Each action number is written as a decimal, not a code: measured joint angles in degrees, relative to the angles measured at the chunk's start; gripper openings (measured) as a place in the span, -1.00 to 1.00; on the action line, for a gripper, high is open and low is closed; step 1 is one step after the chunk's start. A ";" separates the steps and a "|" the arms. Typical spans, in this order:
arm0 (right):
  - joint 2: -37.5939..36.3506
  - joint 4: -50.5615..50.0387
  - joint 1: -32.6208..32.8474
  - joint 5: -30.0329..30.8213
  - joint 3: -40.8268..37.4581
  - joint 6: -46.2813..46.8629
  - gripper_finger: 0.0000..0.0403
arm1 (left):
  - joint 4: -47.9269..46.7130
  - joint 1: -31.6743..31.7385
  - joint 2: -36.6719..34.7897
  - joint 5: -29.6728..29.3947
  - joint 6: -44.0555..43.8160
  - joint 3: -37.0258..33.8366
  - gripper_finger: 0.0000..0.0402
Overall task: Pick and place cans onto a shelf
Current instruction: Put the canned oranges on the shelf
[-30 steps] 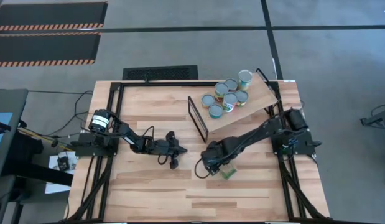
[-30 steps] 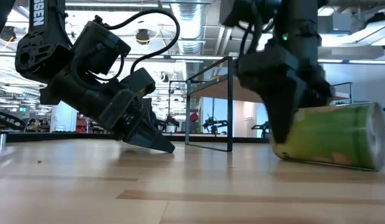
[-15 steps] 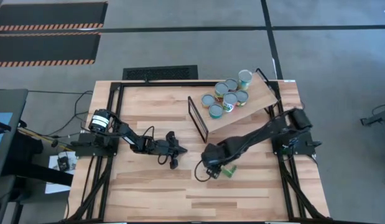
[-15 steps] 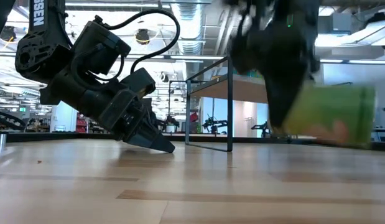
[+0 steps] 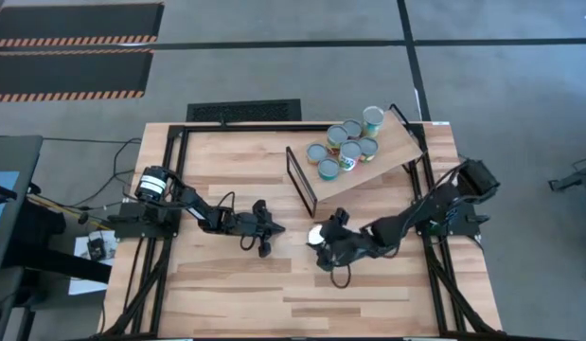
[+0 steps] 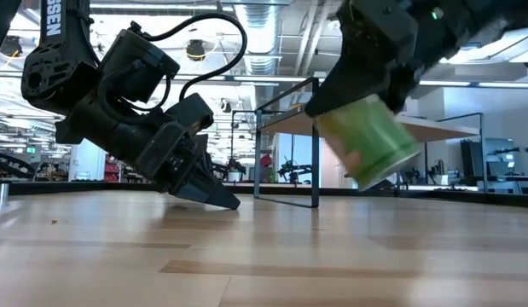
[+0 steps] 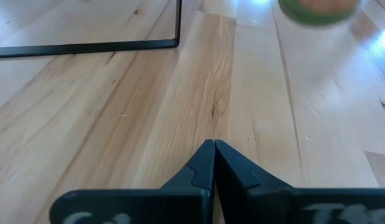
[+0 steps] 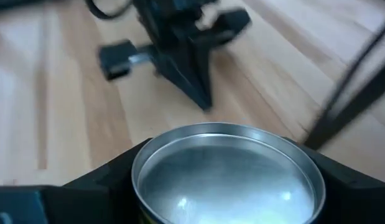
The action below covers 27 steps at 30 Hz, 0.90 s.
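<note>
My right gripper [image 5: 328,242] is shut on a green-labelled can [image 6: 366,141] above the table's middle; its silvery end [image 8: 226,165] fills the right wrist view. My left gripper [image 5: 266,230] is shut and empty, low over the table just left of the held can, with its fingertips together [image 7: 214,148]. The shelf, a light wood board [image 5: 387,156] with a thin black frame [image 5: 300,180] at its near-left end, lies at the far right. Several cans [image 5: 345,142] stand upright on it. My right gripper pinches the green can between its two fingers [image 8: 102,183], one on each side of the can's wall just below the silvery rim [image 8: 139,186]. The fingers reach in from the table's right side. The can is lifted clear of the table and tilted [image 6: 370,145].
The shelf's black frame [image 6: 315,141] stands upright just behind the held can. My left arm [image 5: 198,213] stretches in from the table's left edge. Bare planked tabletop [image 5: 274,294] lies toward the near edge.
My right gripper has lifted the green can, which lay on its side on the table, clear of the surface. It has turned about, so the can now hangs tilted with its silvery end toward my left gripper.
</note>
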 joint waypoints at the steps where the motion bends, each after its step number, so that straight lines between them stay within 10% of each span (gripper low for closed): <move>1: 0.73 5.96 0.10 0.24 -1.92 -1.47 0.56 | 0.21 0.00 0.03 0.01 0.04 -0.02 -0.99; 12: 13.23 39.14 -1.56 2.16 -7.07 -14.70 0.57 | 1.32 0.02 0.11 -1.05 0.17 0.00 -0.99; 27: 13.95 38.92 -2.12 -3.85 -7.26 -14.94 0.83 | 2.64 0.02 0.09 -1.32 0.65 0.00 -0.99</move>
